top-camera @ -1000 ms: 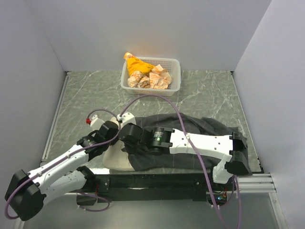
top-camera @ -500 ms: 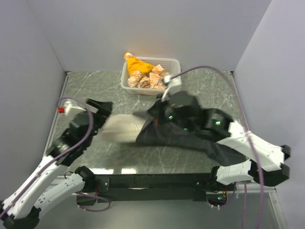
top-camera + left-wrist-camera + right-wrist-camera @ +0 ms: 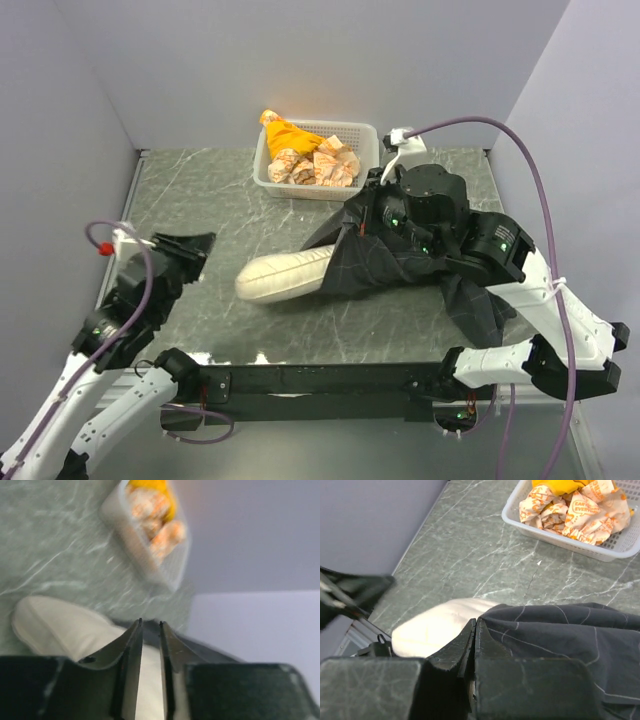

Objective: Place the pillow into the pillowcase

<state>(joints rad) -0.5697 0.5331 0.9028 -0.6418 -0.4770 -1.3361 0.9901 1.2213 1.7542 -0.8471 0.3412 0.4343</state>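
Left claw (image 3: 150, 625) now off one pillow (image 3: 285, 275), clear of one pillowcase (image 3: 400, 255).

Left arm (image 3: 110, 410) and right arm (image 3: 565, 312): white shell links, black joint housings, black base blocks. A purple cable (image 3: 470, 121) loops off each wrist (the left one carries a red plug (image 3: 97, 249)). Small green lights (image 3: 396, 216) on the right forearm. Left gripper (image 3: 150, 627): black, tapered fingers, paler inner faces.

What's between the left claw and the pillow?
Only bare green marble table. The top view shows the left gripper apart from the pillow.
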